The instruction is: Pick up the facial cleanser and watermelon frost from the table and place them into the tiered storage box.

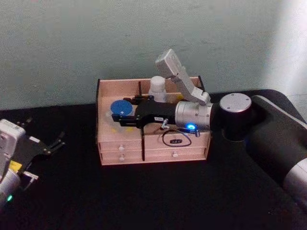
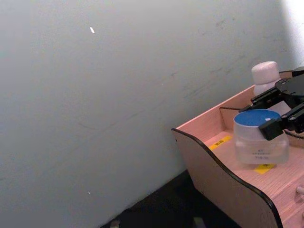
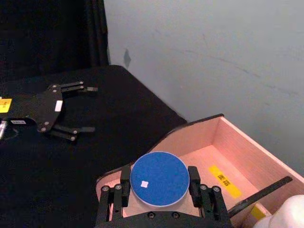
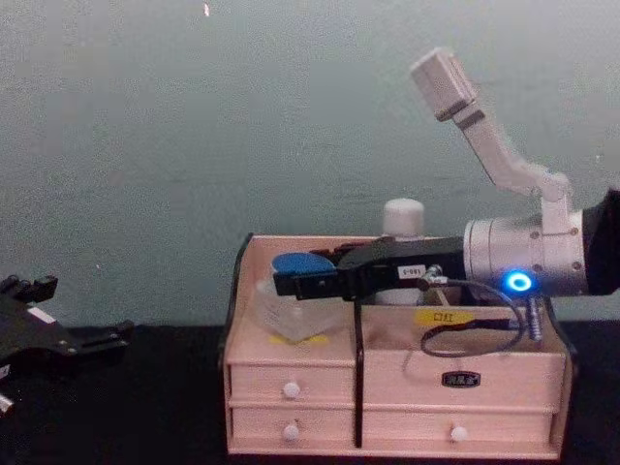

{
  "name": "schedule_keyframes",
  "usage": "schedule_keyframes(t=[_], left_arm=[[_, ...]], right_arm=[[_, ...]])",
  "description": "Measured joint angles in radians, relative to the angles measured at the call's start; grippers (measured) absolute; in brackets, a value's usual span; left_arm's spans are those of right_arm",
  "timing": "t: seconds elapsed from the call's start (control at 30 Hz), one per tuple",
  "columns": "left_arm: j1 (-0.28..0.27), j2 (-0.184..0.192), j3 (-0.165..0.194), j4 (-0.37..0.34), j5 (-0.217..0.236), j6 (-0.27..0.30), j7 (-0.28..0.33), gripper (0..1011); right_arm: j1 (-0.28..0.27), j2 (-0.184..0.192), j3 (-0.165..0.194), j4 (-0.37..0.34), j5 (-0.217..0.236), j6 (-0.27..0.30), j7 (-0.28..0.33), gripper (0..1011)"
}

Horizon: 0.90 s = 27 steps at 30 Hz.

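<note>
The watermelon frost (image 1: 121, 108) (image 3: 159, 178), a clear jar with a blue lid, sits low in the left front compartment of the tiered storage box (image 1: 153, 153) (image 4: 291, 358). My right gripper (image 1: 122, 115) (image 3: 159, 183) reaches in from the right and is shut on the jar (image 2: 260, 137), one finger on each side of the lid. The facial cleanser (image 1: 157, 87) (image 4: 404, 215), a white bottle, stands upright in a back compartment behind the gripper. Over the table at the far left, my left gripper (image 1: 56, 143) (image 3: 92, 109) is open and holds nothing.
The box stands at the back of a black table (image 1: 144, 201) against a pale green wall (image 1: 96, 38). It has a dark divider (image 1: 142, 143) and white-knobbed drawers (image 4: 291, 389) at the front. Bare tabletop lies in front and to the left.
</note>
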Motion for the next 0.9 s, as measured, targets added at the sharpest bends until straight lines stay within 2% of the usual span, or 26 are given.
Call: schedule_keyframes(t=[0.37, 0.9], left_arm=[[0.000, 0.000, 0.000, 0.000, 0.000, 0.000, 0.000, 1001], [0.000, 0.000, 0.000, 0.000, 0.000, 0.000, 0.000, 1001]], right_arm=[[0.009, -0.018, 0.013, 0.029, -0.018, 0.021, -0.004, 724], [0.004, -0.017, 0.019, 0.023, -0.020, 0.022, -0.010, 724]])
